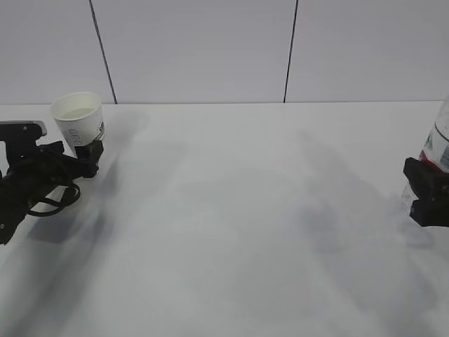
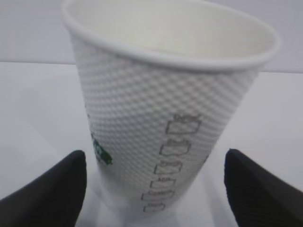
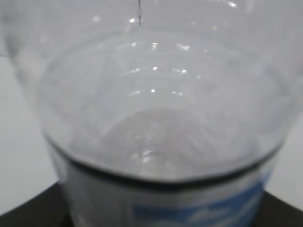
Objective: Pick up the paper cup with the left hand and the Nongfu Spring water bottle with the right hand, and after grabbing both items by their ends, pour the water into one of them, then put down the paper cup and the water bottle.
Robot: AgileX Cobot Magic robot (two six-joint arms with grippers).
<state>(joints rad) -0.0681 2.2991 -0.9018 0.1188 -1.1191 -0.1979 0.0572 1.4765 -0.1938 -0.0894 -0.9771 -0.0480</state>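
Note:
The paper cup [image 1: 78, 119], white and dimpled with green print, stands upright on the table at the far left. My left gripper [image 1: 84, 149] is open around its lower part. In the left wrist view the cup [image 2: 165, 104] fills the middle, and a gap shows between it and each of the black fingers [image 2: 47, 198]. A pale level surface shows inside the cup. At the right edge my right gripper [image 1: 426, 193] is shut on the Nongfu Spring water bottle [image 1: 440, 144]. The clear bottle [image 3: 156, 118] fills the right wrist view, with the dark fingers [image 3: 28, 215] pressed low against its sides.
The white table [image 1: 238, 210] stretches between the two arms. A pale panelled wall [image 1: 196, 49] rises just behind its back edge. The left arm's black cable loops from its gripper near the left edge.

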